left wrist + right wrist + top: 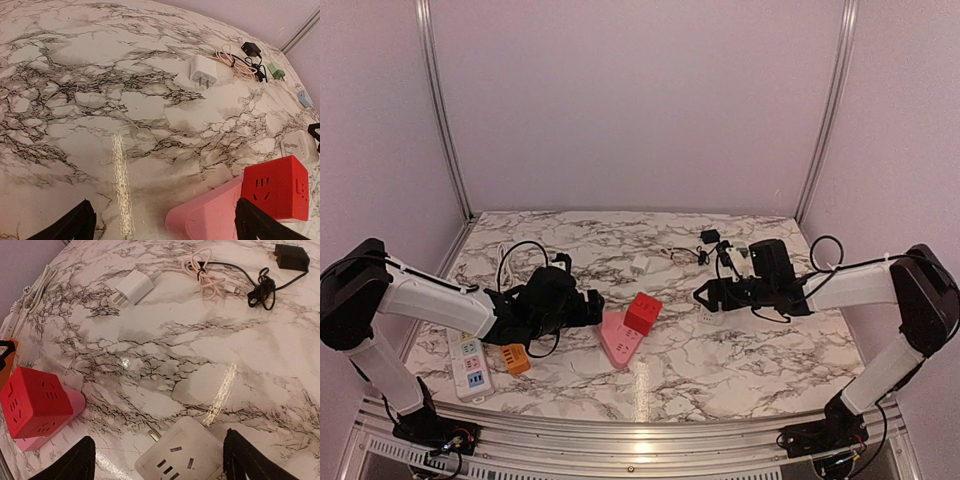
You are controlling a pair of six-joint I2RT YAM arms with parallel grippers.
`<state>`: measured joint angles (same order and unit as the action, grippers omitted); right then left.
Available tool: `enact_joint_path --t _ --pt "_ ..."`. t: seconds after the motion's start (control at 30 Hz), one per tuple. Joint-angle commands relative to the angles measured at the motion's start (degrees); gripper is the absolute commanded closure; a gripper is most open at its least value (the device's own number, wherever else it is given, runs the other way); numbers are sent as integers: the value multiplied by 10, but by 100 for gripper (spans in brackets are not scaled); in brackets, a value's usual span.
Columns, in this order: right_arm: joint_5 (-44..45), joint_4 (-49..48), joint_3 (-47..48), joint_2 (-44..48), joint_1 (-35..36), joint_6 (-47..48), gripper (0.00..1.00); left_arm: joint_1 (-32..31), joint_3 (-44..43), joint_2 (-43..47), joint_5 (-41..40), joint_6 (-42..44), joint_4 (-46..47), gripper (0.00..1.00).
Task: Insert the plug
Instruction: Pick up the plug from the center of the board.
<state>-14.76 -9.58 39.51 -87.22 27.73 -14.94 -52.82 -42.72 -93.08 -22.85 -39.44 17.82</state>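
A white socket adapter (182, 456) with metal prongs lies on the marble table, low between the fingers of my right gripper (160, 456), which is open around it without closing on it. A red cube socket (643, 312) rests on one end of a pink power strip (619, 341); both show in the left wrist view, the cube (277, 188) and the strip (210, 220). My left gripper (590, 305) is open and empty, its right finger (260, 225) beside the pink strip. The right gripper (706, 295) hovers right of the cube.
A white charger (202, 71) with prongs lies mid-table beside a coiled pink cable (205, 275) and a black adapter (290, 256) with its cord. A green plug (275, 70) is behind. A white power strip (468, 362) and an orange plug (515, 358) lie front left.
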Motion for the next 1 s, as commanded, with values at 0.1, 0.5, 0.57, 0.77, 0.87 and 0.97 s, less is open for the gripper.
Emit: enact_joint_path --t 0.1,0.5,0.57,0.77,0.87,0.97 --pt "-32 -33 -1 -25 -6 -10 17 -2 13 17 -17 6 10 1" --pt "-72 -33 -55 21 -6 -27 17 -2 -1 -3 -8 4 14 1" --pt "-70 -33 -59 27 -6 -28 17 -2 -2 -3 -9 5 14 1" --pt "-1 -36 -72 44 5 -17 17 -2 4 0 -11 6 14 1" --pt "67 -32 -74 45 37 0 17 -3 5 0 -11 4 14 1" --pt "132 -37 -78 42 74 11 17 -2 3 -1 -11 3 15 1"
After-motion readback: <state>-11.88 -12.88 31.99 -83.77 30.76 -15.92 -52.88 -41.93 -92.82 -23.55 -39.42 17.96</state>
